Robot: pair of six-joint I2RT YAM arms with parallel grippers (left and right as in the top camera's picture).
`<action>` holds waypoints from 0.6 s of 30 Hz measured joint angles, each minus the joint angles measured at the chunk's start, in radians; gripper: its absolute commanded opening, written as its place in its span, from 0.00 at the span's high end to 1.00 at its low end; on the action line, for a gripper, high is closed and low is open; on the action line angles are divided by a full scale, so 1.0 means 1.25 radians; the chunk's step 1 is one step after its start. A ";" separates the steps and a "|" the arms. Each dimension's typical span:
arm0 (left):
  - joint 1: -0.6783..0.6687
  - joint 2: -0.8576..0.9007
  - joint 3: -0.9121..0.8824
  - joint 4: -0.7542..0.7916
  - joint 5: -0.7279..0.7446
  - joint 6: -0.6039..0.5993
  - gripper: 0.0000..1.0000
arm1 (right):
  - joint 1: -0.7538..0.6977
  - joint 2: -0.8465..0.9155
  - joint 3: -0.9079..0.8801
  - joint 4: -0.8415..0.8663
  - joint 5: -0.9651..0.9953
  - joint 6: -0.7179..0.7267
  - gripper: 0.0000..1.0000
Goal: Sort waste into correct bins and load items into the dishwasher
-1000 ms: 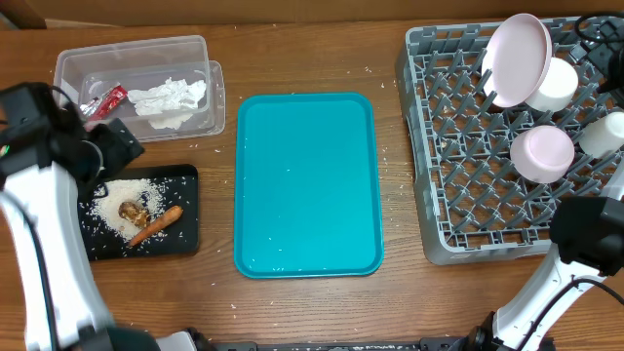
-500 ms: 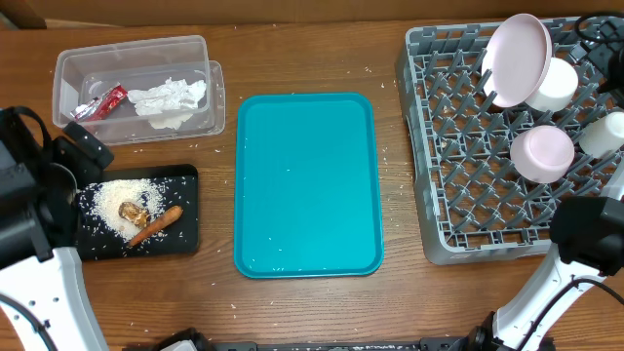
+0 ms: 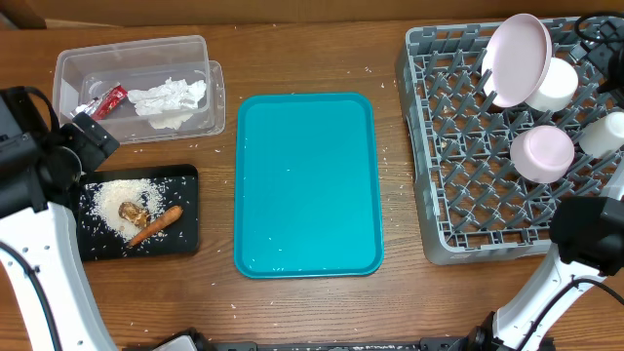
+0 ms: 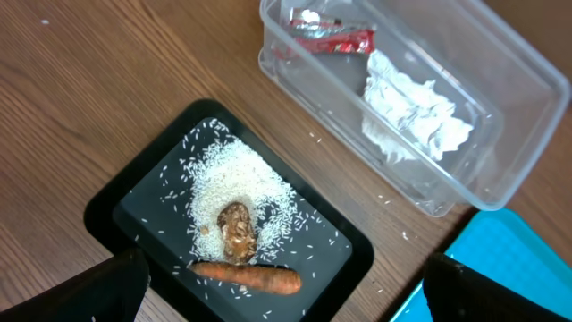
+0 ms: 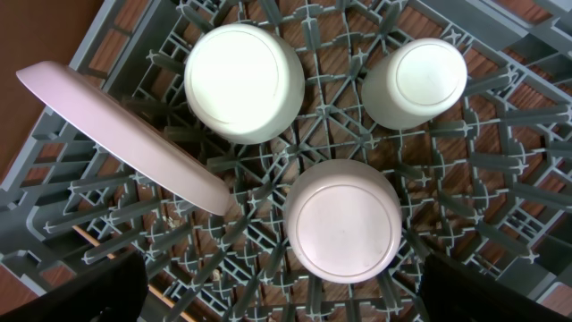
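Wooden table (image 3: 312,58) runs under everything, flecked with stray grains; on its left side sits the black tray (image 4: 134,201), and on that the white rice (image 4: 232,183) in a loose heap, the brown lump (image 4: 237,231) at the heap's near edge, and the carrot piece (image 4: 246,277) just beside the lump; the carrot's long axis runs nearly parallel to the line between my left fingers.

My left gripper (image 4: 286,268) hangs by the tray's far left corner with its jaws spread wide and nothing between them; the food waste lies below and slightly to the right of it.

Beyond the tray stands the clear tub (image 3: 136,47), holding the crumpled napkin (image 3: 171,97) and the red wrapper (image 3: 105,100) side by side; the teal tray (image 3: 307,185) in the middle looks bare.

Far right, the grey dish rack (image 3: 468,185) carries the large plate (image 5: 125,134) tilted on edge, a white bowl (image 5: 243,83), a small cup (image 5: 416,82) and a pinkish bowl (image 5: 344,224), all three upside down on the pegs; my right gripper (image 5: 277,268) hovers over them, likewise wide open and empty.

I judge the sorting and loading essentially done; if anything needs a touch, my left arm is nearer the waste and my right is nearer the rack.
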 measured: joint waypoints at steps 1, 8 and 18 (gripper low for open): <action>0.000 0.009 0.000 0.000 0.000 0.000 0.00 | 0.000 0.000 0.000 0.000 0.000 0.001 0.00; 0.000 0.078 0.000 0.000 0.000 0.000 0.00 | 0.000 0.000 0.000 0.000 0.000 0.001 0.00; 0.000 0.159 0.000 0.000 0.000 0.000 0.00 | 0.000 0.000 0.000 0.000 0.000 0.000 0.00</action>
